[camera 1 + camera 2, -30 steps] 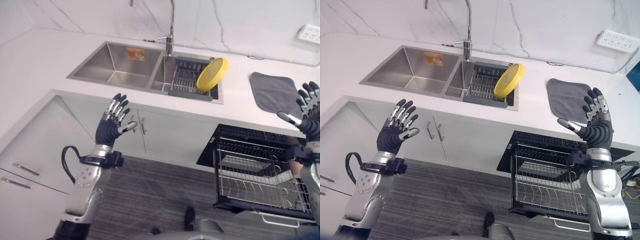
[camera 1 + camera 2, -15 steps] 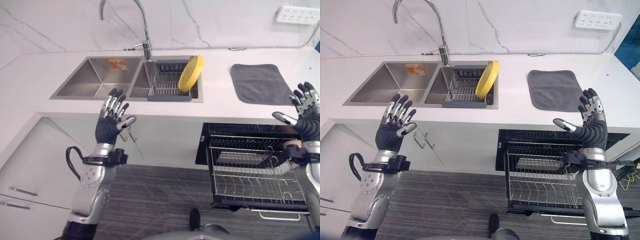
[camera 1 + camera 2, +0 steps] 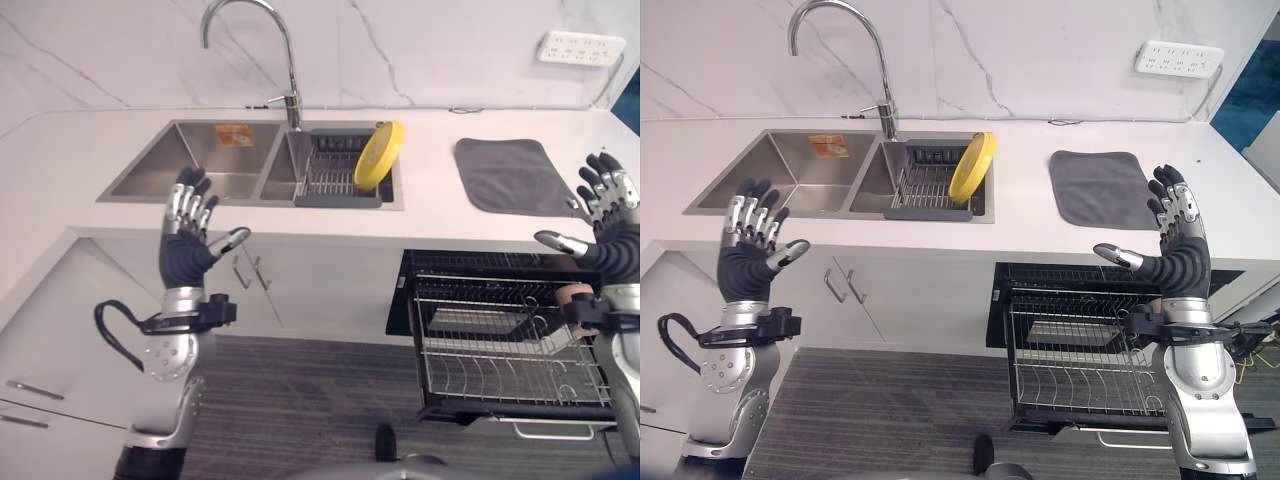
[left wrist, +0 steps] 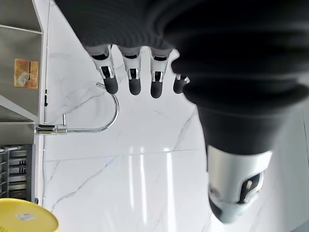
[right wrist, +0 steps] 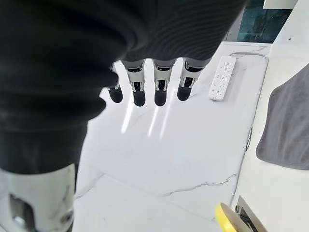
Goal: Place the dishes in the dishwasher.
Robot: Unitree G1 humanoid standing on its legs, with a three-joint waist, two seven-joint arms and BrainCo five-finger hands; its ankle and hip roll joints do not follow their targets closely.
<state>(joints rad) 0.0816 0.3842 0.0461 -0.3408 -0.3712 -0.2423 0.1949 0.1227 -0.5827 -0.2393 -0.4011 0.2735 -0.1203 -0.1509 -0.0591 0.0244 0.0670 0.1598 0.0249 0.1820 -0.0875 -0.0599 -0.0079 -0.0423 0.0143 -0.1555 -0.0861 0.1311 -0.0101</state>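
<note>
Step in hand: both hands raised, not yet reaching for the dish; nothing is picked up yet, so the task looks barely begun.
How to do it well: I would bring one hand over the table to the sink rack and take the plate by its raised upper rim, thumb on one face and fingers on the other, then lift it straight up out of the wires before swinging it across to the dishwasher. It leans on edge, so a sideways nudge could tip it flat or knock it against the faucet.
Left hand point(image 3: 186, 250): raised in front of the cabinet doors below the sink, fingers straight and spread, thumb out; it holds and touches nothing.
Faucet point(image 3: 250, 35): arches over the divide between the two basins.
Sink rack point(image 3: 340, 172): sits in the right basin.
Yellow plate point(image 3: 379, 156): stands tilted on edge at the rack's right end, well apart from both hands.
Grey mat point(image 3: 503, 176): lies flat on the table right of the sink.
Dishwasher rack point(image 3: 505, 345): pulled out below the table, apparently free of dishes.
Right hand point(image 3: 1174, 250): raised above the dishwasher rack, fingers straight, thumb out, empty.
</note>
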